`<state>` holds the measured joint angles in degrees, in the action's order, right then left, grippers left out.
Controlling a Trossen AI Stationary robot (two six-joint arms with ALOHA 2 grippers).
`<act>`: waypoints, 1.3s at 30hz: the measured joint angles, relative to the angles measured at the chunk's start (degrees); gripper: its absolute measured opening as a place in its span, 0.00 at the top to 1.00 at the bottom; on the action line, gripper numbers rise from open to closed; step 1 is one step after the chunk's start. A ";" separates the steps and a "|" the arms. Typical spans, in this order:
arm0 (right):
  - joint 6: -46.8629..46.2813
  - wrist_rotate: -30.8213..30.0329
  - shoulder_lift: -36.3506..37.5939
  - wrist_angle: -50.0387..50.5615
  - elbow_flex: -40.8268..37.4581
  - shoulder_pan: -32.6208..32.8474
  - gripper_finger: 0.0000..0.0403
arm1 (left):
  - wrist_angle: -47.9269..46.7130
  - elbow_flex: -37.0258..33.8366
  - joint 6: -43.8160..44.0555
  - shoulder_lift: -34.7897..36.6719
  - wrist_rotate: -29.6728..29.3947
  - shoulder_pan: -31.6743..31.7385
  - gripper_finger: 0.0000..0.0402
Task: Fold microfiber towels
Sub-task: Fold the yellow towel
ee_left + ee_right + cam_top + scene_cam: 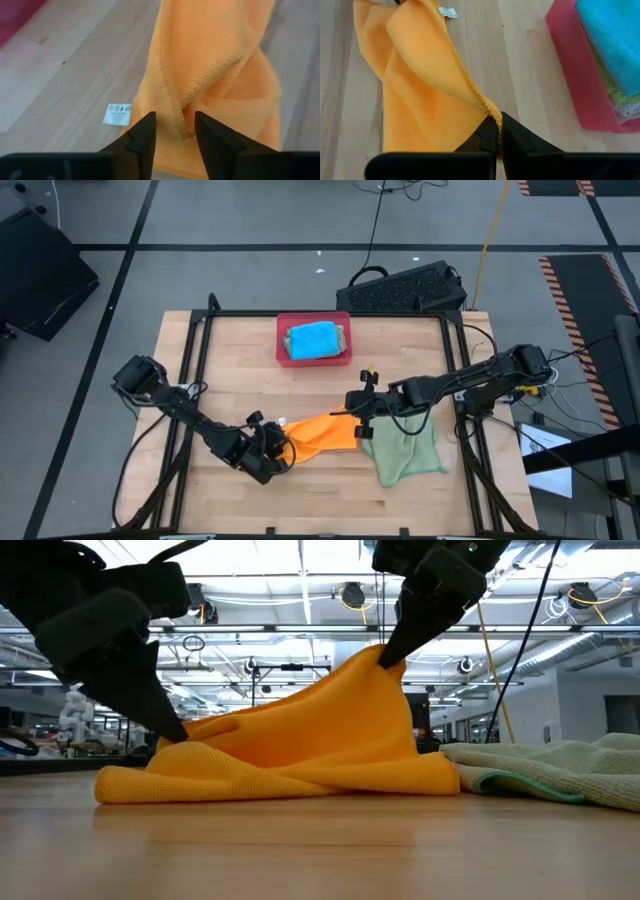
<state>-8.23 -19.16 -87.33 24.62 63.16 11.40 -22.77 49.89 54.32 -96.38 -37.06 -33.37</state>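
Right gripper pinched tight on the hem of the orange towel, lifting that edge into a peak over the middle of the table, slightly toward the front edge. Left gripper down low at the towel's opposite end, toward the front-left corner; fingers part-way apart with a fold of orange cloth between them, though whether they truly clamp it cannot be told. White care label lying on the wood just beside that end.

Best done by securing the left end first: close fully on the hem, not on a bunched fold, before any pull. Then raise both ends level and draw apart until the sag in between goes flat; otherwise likely to fold in a twist. Lay over evenly, edge to edge.

Pale green towel lying crumpled just beside the orange one, toward the front-right corner; worth keeping clear of it. Blue towel folded, on top of a stack in the pink-red tray at the back edge.
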 joint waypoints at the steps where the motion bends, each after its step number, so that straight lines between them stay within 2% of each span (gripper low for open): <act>1: 0.11 0.00 0.00 -0.02 -0.01 0.00 0.99 | -0.75 0.00 0.45 0.00 0.12 0.06 0.66; 7: 0.16 0.00 0.00 -0.11 -0.01 0.00 0.99 | -3.94 0.00 2.59 -0.01 0.40 0.30 0.77; 14: 0.64 0.03 0.00 -0.15 0.00 0.00 0.99 | -4.16 0.00 1.28 -0.02 0.35 0.29 0.98; 22: 1.03 0.07 0.02 -0.15 0.01 0.02 0.99 | -5.16 0.00 1.86 -0.04 -2.22 0.33 0.98; 25: 1.15 0.07 0.00 -0.44 0.00 0.02 0.99 | -5.10 0.00 2.05 -0.04 -1.19 0.65 0.98; 29: 1.81 0.28 0.02 -1.97 -0.01 0.02 0.99 | -4.88 0.00 5.07 -0.04 -0.65 1.72 0.85; 32: 2.50 2.58 0.02 -3.57 -0.01 -0.02 0.99 | -3.90 -0.13 4.23 -0.29 -0.55 2.67 0.73; 34: 2.86 3.03 0.02 -4.31 0.01 -0.02 0.99 | -4.14 -0.20 3.79 -0.55 0.03 3.24 0.68; 37: 2.96 3.06 0.02 -4.46 -0.01 -0.02 0.99 | -3.92 -0.24 1.62 -0.52 1.41 3.68 0.70; 39: 3.13 3.06 0.02 -4.43 -0.01 -0.02 0.99 | -4.44 -0.24 0.81 -0.52 1.47 3.83 0.79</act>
<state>-5.10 -16.10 -87.31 20.19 63.16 11.38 -27.21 49.65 55.13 -96.90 -35.59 -29.54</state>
